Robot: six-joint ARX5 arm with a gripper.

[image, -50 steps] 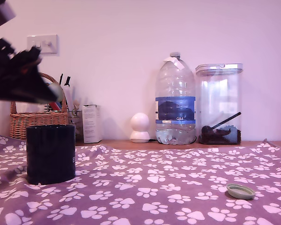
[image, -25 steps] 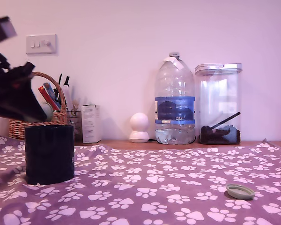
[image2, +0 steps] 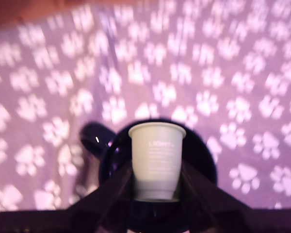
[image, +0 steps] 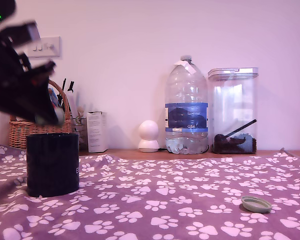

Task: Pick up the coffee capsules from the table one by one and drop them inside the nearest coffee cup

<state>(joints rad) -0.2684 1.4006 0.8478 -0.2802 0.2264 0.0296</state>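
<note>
Wrist view shows the hand point(image2: 156, 182) closed on a coffee capsule point(image2: 156, 158), which is pinched low on its tapered body between two dark fingers point(image2: 109, 187) rising from the lower edge of the frame. The capsule is held with its flanged rim pointing away from the camera and down toward the dark round mouth of the coffee cup point(image2: 203, 160), seen directly behind it in the lower centre of the frame; this alignment is judged to be the reason for the pose, so that a release would let the capsule fall inside. The capsule is pale grey-green and smooth, and faint white lettering is printed on its side. Around the cup, the worktop point(image2: 242, 73) is covered by purple cloth with white paw prints, blurred in this view. In the exterior view, the arm and hand point(image: 52, 116) are seen as a dark blurred mass in the upper left, just above the black cup point(image: 52, 164) at the lower left. A round green lid point(image: 256, 204) is seen lying on the cloth in the lower right, well apart from the cup.
</note>
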